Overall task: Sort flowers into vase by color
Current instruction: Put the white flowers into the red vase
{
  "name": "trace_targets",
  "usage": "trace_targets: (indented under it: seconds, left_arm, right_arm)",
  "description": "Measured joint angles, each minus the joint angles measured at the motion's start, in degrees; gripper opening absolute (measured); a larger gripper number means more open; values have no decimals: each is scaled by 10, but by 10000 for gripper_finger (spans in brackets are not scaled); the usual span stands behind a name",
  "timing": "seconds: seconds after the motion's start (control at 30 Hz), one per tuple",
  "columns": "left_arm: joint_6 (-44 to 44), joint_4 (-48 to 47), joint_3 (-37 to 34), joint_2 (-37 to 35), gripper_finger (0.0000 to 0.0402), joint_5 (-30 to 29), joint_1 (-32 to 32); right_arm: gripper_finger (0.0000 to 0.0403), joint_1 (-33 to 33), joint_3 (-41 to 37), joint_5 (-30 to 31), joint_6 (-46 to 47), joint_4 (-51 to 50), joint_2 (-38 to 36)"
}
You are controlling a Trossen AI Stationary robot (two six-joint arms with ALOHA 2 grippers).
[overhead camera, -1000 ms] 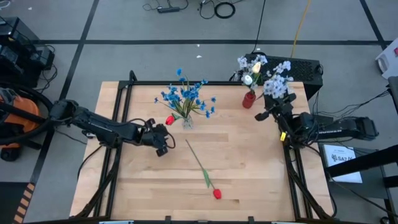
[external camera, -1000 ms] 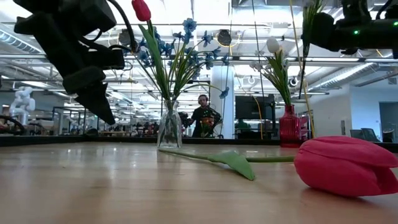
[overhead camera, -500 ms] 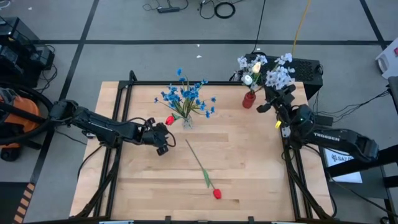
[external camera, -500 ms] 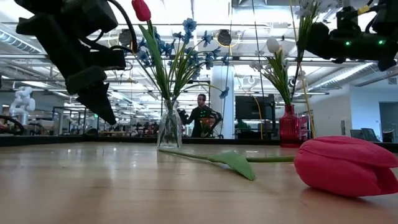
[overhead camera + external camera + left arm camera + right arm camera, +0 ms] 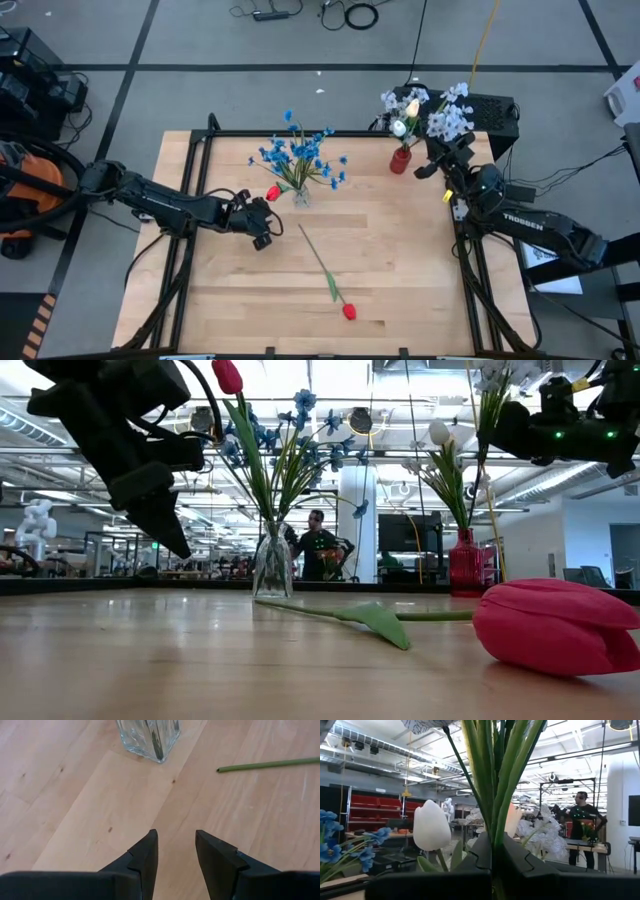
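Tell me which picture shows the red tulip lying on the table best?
The high view: there the whole red tulip shows, from its stem to its bud, flat on the table. The low view shows the bud huge but cuts it off at the edge. The left wrist view catches only the stem's tip; the right wrist view shows none of it.

Right gripper (with stems) nearer red vase

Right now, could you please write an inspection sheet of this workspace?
Surface: wooden table, dark frame.
Job's things: clear vase holds blue flowers and a red tulip; red vase holds white flowers; another red tulip lies flat.
Clutter: nothing seen.
Grippers: left gripper open, empty, beside clear vase; right gripper shut on pale flower stems.
Cables: on floor.
Surroundings: person behind.
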Motion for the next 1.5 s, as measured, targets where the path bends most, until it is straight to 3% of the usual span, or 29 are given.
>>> trace_targets:
  seconds: [0.73, 1.5]
  left_arm:
    - [0, -1, 0, 0, 138, 0, 0]
    - [0, 12, 0, 0, 138, 0, 0]
  right_arm:
    - [0, -32, 1, -33, 38, -65, 59]
    - [0, -33, -31, -33, 61, -25, 155]
